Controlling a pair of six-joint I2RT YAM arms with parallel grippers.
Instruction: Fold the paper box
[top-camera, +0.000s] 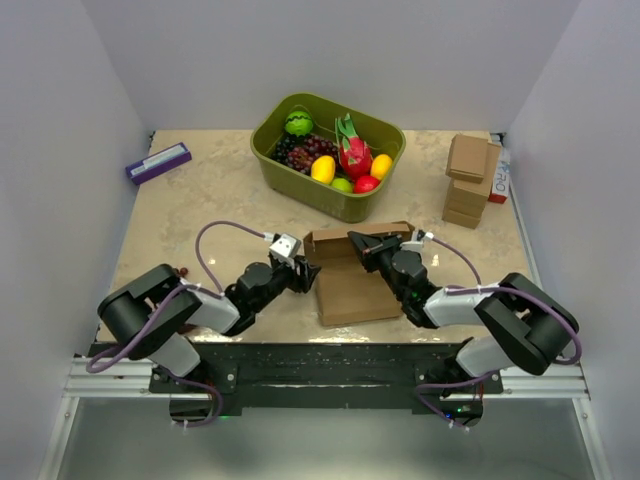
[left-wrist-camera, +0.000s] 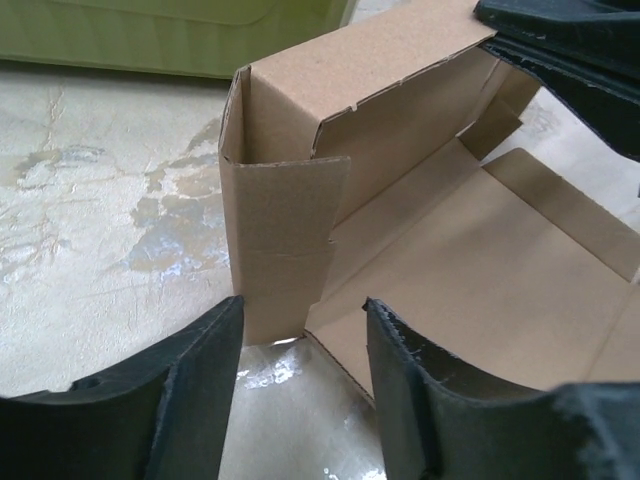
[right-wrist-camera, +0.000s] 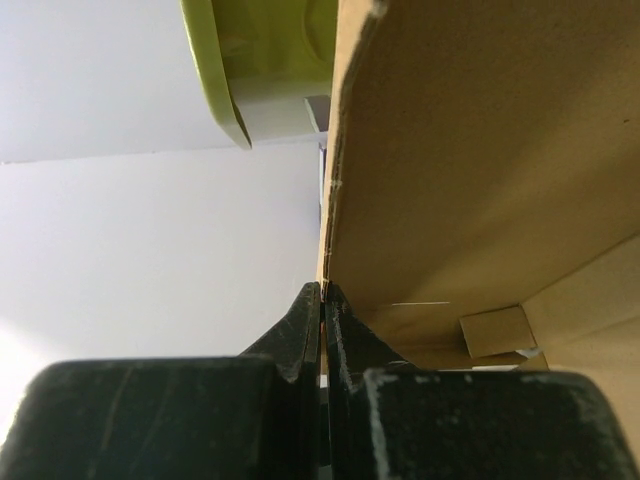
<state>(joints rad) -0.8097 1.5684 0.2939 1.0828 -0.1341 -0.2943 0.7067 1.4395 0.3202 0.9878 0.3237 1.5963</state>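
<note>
The right gripper (right-wrist-camera: 322, 300) has its jaws pinched almost together on the thin top edge of a raised wall of the paper box (top-camera: 352, 290), holding that panel upright. The left gripper (left-wrist-camera: 303, 335) has its jaws partly open and grips nothing. The lower end of a narrow corner flap (left-wrist-camera: 283, 250) stands just ahead of the gap between them, and I cannot tell whether either finger touches it.

The box lies on the counter (top-camera: 220, 200) just on the near side of the green tub (top-camera: 300, 190). Its base panel is flat, one long wall stands up on the tub side, and the rest of the sheet is spread open toward the arms.

The step in hand looks like raising the walls: the wall nearest the tub is up and pinned, and the corner flap at its left end is creased round but not locked. The next move probably calls for the left jaws to take or nudge that flap and turn it inward along its crease, while the right jaws steady the wall so the thin card does not spring back or buckle.

A stack of small boxes (top-camera: 468, 185) stands to the right of the tub, and a purple carton (top-camera: 158, 162) lies to its left.
</note>
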